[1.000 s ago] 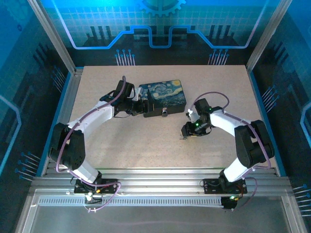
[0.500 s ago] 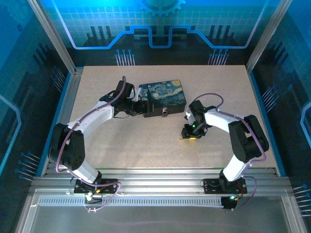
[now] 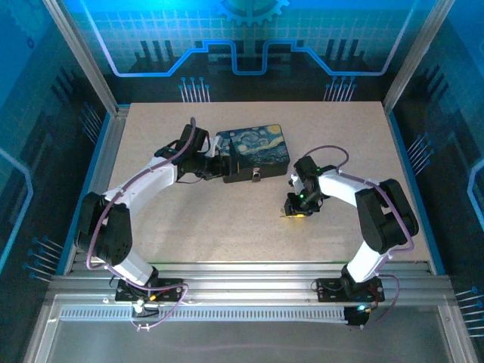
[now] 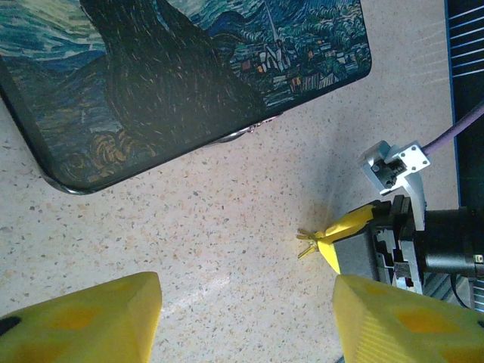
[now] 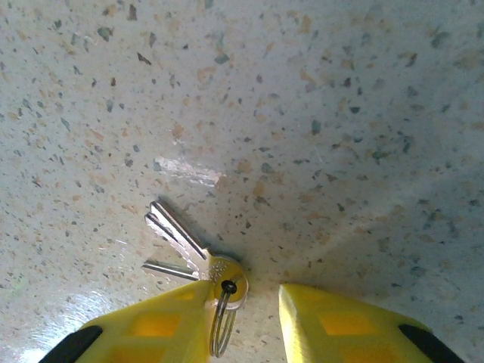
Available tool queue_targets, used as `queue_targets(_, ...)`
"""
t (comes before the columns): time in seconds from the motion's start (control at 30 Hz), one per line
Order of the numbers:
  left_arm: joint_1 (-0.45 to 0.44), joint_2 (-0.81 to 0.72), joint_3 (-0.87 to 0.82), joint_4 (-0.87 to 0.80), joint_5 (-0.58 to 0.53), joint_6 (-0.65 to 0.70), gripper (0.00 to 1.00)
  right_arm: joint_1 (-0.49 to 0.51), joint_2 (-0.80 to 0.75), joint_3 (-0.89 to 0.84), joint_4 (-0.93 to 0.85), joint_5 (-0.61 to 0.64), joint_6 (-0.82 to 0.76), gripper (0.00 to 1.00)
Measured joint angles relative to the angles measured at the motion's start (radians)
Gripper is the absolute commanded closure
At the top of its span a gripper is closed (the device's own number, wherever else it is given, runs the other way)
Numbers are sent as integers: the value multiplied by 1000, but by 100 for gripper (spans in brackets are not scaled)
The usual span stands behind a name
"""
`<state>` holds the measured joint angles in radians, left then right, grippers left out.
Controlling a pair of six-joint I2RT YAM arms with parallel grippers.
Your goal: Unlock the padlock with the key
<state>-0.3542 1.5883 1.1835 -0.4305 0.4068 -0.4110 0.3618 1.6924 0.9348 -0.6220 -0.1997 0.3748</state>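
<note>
The small silvery padlock (image 3: 257, 175) hangs at the front edge of the dark painted box (image 3: 253, 151). A bunch of silver keys (image 5: 181, 242) on a wire ring lies flat on the speckled table. My right gripper (image 5: 242, 318) points down over it, jaws part open. The key head (image 5: 227, 276) rests against the inner side of the left yellow finger (image 5: 151, 329), and the other finger stands apart from it. My left gripper (image 4: 246, 318) is open beside the box's left front corner (image 4: 68, 185), nothing between its fingers. From there I see the keys (image 4: 308, 240) at the right gripper's fingertips (image 4: 348, 227).
The box (image 4: 189, 68) sits at mid-table between the two arms. Aluminium rails (image 3: 106, 174) border the table on the left and right. Bare tabletop (image 3: 227, 227) stretches in front of the box toward the arm bases.
The right gripper has shifted slightly left and down onto the keys, and its jaws have narrowed around the key head. The left arm and the box have not moved.
</note>
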Motion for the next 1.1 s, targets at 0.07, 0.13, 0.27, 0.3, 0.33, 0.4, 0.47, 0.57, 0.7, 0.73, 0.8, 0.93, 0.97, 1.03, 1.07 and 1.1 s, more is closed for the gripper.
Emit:
queue_targets(0.07,0,0,0,-1,0,0,37,0,-6,-4,4,-2,11,69)
queue_targets(0.13,0,0,2,-4,0,0,37,5,-8,-5,6,-1,19,69)
queue_targets(0.27,0,0,13,-7,0,0,37,16,-9,-4,10,10,33,70)
queue_targets(0.3,0,0,16,-8,0,0,37,18,-9,-4,10,13,34,70)
queue_targets(0.33,0,0,21,-8,0,0,37,20,-9,-3,10,16,37,70)
queue_targets(0.4,0,0,25,-8,0,0,37,26,-9,0,8,23,40,70)
queue_targets(0.47,0,0,27,-8,0,0,37,32,-5,3,9,29,42,70)
queue_targets(0.57,0,0,27,-10,0,0,37,38,-3,4,9,37,48,70)
queue_targets(0.7,0,0,27,-10,0,0,38,51,0,10,6,58,62,74)
queue_targets(0.73,0,0,27,-10,0,0,37,56,3,14,3,66,69,75)
queue_targets(0.8,0,0,27,-10,0,0,38,64,7,18,2,74,78,78)
queue_targets(0.93,0,0,27,-10,0,2,38,66,10,21,2,80,92,81)
queue_targets(0.97,0,0,27,-11,-1,3,38,66,10,21,2,80,93,81)
queue_targets(1.03,0,0,27,-11,-3,3,38,66,9,20,7,79,93,84)
queue_targets(1.07,0,0,27,-11,-3,3,38,66,7,17,16,72,92,85)
queue_targets(1.1,0,0,27,-11,-3,3,38,66,6,13,32,63,89,87)
